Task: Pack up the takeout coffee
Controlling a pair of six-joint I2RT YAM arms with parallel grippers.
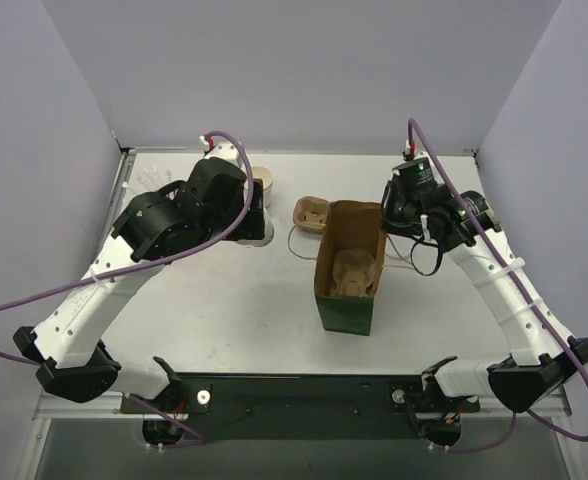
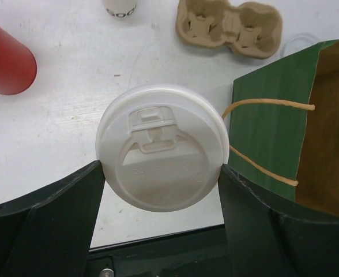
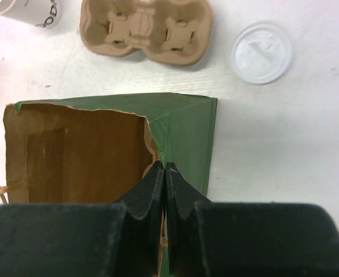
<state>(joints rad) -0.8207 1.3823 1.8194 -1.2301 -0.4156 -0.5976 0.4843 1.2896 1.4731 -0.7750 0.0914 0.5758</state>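
The takeout coffee (image 2: 161,153), a white cup under a round white lid, sits between the two fingers of my left gripper (image 2: 162,168). Both fingers press against the lid's sides, so the gripper is shut on it. The cup is held up off the table. The green-and-brown paper bag (image 1: 349,265) stands open in the middle of the table, just right of the cup (image 2: 267,133). My right gripper (image 3: 165,168) is shut, pinching the bag's right rim (image 3: 184,124), and appears at the bag's far right corner (image 1: 392,222) from above.
A brown pulp cup carrier (image 1: 312,213) lies behind the bag. A lidless white cup (image 1: 262,180) stands at the back, and a red cup (image 2: 5,57) to the left. A loose white lid (image 3: 260,52) lies right of the carrier. Something brown sits inside the bag (image 1: 352,272).
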